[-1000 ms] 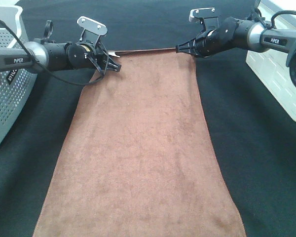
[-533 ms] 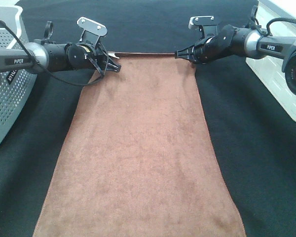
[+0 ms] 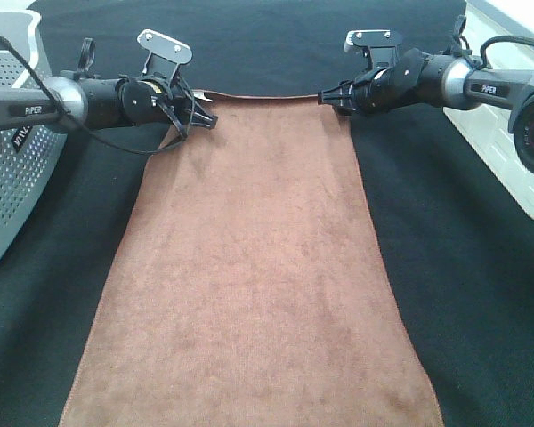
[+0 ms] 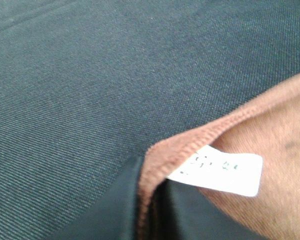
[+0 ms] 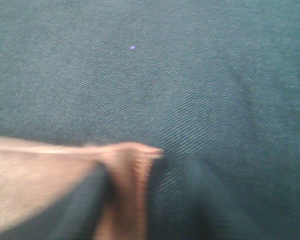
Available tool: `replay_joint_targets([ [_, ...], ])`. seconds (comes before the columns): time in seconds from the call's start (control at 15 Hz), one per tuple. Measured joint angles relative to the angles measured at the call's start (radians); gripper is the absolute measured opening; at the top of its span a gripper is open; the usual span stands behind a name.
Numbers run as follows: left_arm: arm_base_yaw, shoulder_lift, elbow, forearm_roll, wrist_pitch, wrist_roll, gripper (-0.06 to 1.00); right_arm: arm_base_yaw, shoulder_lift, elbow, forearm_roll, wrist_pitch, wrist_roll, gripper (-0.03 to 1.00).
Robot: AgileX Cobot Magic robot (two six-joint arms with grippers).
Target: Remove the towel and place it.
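Observation:
The reddish-brown towel (image 3: 258, 267) lies spread flat on the black table cloth (image 3: 463, 294), running from the far middle to the near edge. My left gripper (image 3: 212, 117) is at its far left corner, by the small white tag (image 4: 220, 170). In the left wrist view the stitched towel (image 4: 275, 150) edge sits pinched between two close dark fingers (image 4: 115, 210). My right gripper (image 3: 325, 93) is at the far right corner. In the blurred right wrist view the towel (image 5: 125, 165) corner stands between fingers (image 5: 190, 200) that are apart.
A grey perforated basket (image 3: 9, 178) stands at the left edge. A white ribbed container (image 3: 507, 151) sits at the right edge. Black cloth lies bare on both sides of the towel and beyond its far edge.
The right gripper's fingers have parted around the towel corner and the arm has shifted slightly. The towel's far edge has settled flatter. The left arm has barely moved.

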State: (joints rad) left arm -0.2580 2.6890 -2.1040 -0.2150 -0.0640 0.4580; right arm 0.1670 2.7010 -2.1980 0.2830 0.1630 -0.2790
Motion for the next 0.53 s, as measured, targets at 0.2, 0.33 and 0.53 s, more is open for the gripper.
replay_joint_targets([
  [0.2, 0.0, 0.0, 0.0, 0.0, -0.017, 0.0, 0.34, -0.007, 0.0, 0.0, 0.0, -0.003, 0.0, 0.63],
  [0.33, 0.004, 0.0, 0.0, 0.0, -0.021, 0.0, 0.39, -0.012, 0.0, 0.0, 0.0, 0.01, 0.0, 0.63],
  [0.53, 0.006, 0.0, 0.0, 0.0, -0.024, 0.0, 0.39, -0.014, 0.0, 0.0, 0.001, 0.023, 0.0, 0.64],
])
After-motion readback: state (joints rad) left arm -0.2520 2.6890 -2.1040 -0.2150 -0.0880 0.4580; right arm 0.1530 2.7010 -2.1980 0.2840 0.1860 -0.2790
